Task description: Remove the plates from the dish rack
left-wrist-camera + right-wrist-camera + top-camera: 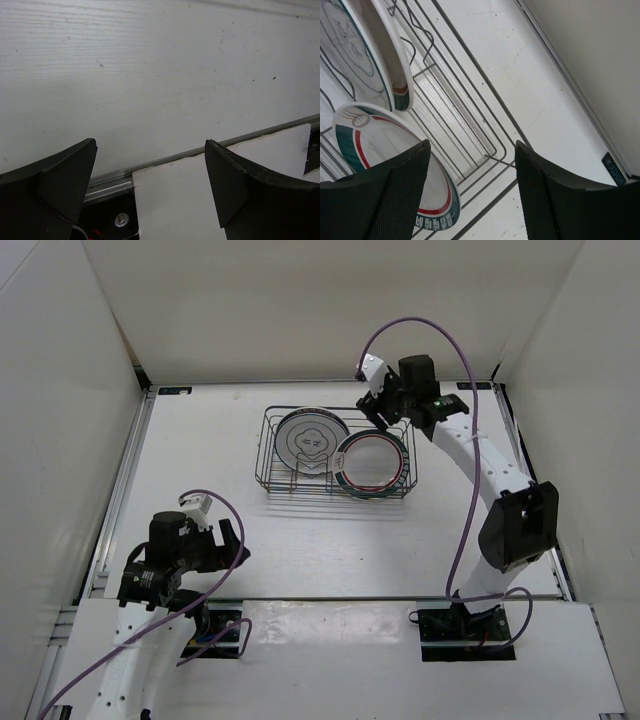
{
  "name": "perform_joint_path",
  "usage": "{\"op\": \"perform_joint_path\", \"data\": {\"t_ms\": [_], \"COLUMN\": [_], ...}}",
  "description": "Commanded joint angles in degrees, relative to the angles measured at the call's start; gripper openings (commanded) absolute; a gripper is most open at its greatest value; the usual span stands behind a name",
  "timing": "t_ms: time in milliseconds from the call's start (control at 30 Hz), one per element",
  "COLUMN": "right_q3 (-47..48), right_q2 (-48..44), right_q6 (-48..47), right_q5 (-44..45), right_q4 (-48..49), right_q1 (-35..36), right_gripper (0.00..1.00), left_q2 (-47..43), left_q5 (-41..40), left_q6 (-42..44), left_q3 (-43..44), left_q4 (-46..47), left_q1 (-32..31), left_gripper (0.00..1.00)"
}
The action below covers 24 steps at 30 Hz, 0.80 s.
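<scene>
Lettering (433,221) on plate (385,142) rim, illegible

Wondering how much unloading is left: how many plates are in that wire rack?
2. A greyish plate leans at the left of the dish rack; a teal-and-red-banded plate leans at its right. Another could be hidden behind them.

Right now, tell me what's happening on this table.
The right gripper hangs open and empty over the far right corner of the dish rack, beside the teal-banded plate. That plate and a grey plate stand in the rack. The left gripper sits open near the front left of the table, holding nothing.
</scene>
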Motion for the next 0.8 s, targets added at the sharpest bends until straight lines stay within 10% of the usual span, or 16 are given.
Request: {"op": "perform_joint_path", "data": {"t_ms": [0, 767], "right_q3": [6.2, 0.85], "right_q2": [3.8, 8.03], "right_q6": [-2.57, 2.69], "right_q5": [-11.85, -35.09], "right_q4": [-6.96, -2.85], "right_q1": [-3.06, -12.65], "right_gripper": [0.71, 0.61], "left_q2": [0.31, 1.46], "left_q5": [1.6, 2.04], "left_q6": [0.53, 0.7], "left_q3": [-0.54, -0.54], "left_q4": [1.16, 1.42], "left_q1": [0.45, 0.37], "left_gripper": [1.0, 1.0]}}
